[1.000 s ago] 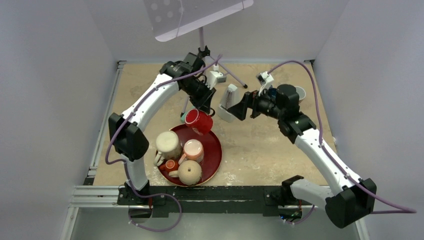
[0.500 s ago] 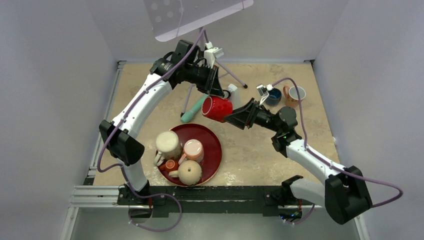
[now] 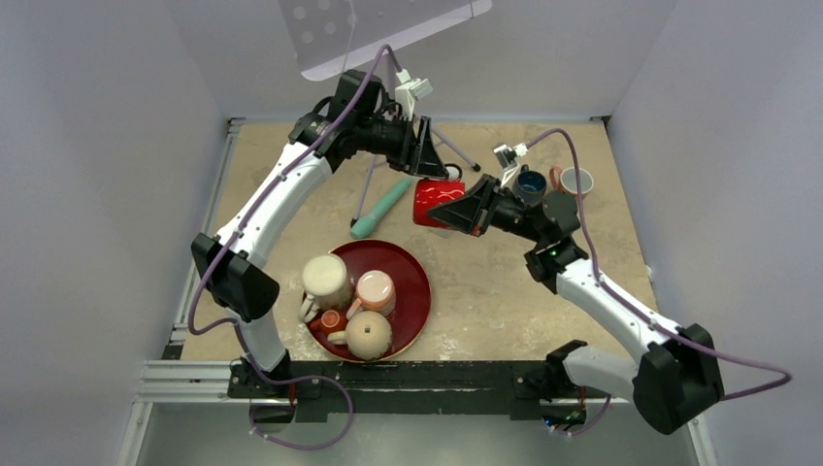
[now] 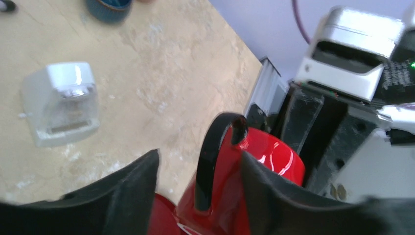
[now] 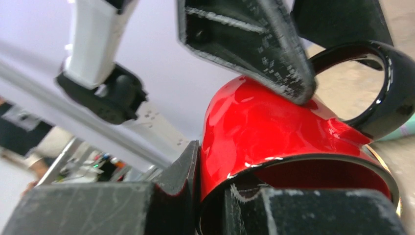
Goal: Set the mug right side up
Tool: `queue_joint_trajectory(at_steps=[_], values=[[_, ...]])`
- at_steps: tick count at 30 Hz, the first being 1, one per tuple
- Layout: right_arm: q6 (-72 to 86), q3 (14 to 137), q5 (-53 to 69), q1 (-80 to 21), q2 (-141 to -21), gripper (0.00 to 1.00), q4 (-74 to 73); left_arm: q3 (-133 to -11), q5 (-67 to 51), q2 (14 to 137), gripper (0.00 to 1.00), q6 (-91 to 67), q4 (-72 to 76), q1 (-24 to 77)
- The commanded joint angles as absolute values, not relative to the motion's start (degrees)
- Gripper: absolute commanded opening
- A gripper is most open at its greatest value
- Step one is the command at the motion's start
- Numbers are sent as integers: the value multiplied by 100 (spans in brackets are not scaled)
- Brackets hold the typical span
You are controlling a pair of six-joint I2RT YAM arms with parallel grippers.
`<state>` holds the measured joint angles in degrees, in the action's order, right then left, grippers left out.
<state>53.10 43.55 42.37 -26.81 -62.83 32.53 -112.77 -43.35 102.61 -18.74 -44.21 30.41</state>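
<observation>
Since a second ago, red mug [image 3: 434, 202] carried from the far edge of the red tray [image 3: 413, 283] to mid-air between my arms, lying sideways. My left gripper [image 3: 426, 167] now stands spread either side of the black handle [image 4: 210, 161]. My right gripper [image 3: 456, 208] pinches the rim, one finger inside and one outside. I judge it best to draw the left fingers clear of the handle loop first, then roll the right wrist slowly with a firm pinch, since the glaze looks slippery.

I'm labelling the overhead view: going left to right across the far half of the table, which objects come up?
Teal tool → red mug → dark blue cup → brown mug.
</observation>
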Motion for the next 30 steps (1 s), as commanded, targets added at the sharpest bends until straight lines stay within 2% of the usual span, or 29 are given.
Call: queue_joint_trajectory(at_steps=[1,2,5,10,15,18,22,30], values=[[3239,5670,2581,-2571,-5803,0,-319,-11654,-3703,9986,84,-942,-5111,3022],[2977,5968,2210,-2519,-5822,0,-1023,-11747,-3468,9988,89,-782,-5208,3023],[2359,6715,1131,-2299,-6109,0,-2697,-12109,-2903,10016,94,-415,-5466,3005],[1682,7552,144,-1695,-6823,0,-4153,-12358,-2176,10004,95,663,-5907,3008],[948,8443,10,-1450,-8172,0,-4507,-12071,-2238,9905,93,2398,-6875,3049],[742,8967,-94,-1440,-9162,0,-4482,-11665,-1869,9760,84,3115,-7162,3054],[575,9633,226,-1450,-10112,0,-4512,-11102,-1539,9596,77,3383,-7329,3050],[605,10200,451,-1450,-11207,0,-4406,-10176,-1981,9357,77,3533,-7587,3065]])
